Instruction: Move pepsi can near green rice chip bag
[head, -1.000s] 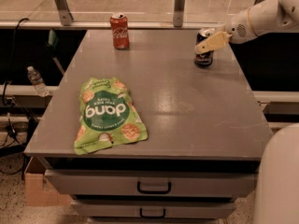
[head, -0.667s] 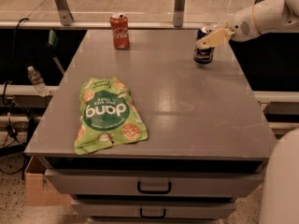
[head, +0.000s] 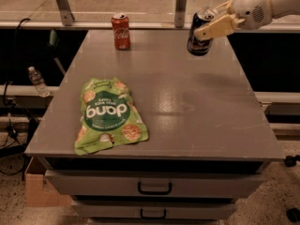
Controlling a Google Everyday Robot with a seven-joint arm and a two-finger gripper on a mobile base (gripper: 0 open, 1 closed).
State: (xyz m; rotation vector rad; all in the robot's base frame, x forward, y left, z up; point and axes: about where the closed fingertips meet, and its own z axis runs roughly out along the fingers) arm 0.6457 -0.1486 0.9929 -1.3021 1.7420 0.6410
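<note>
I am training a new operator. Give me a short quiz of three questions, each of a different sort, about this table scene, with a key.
1. True or false: the two-finger gripper is shut on the red cola can.
2. Where does the flat, crinkled green rice chip bag lie on the grey table with drawers? A. near left B. far right C. far middle
3. Fill in: the dark blue pepsi can is held ____ (upright / tilted).
Key: 1. False: it is shut on the pepsi can, and the red cola can stands apart at the table's far left. 2. A. 3. tilted.
</note>
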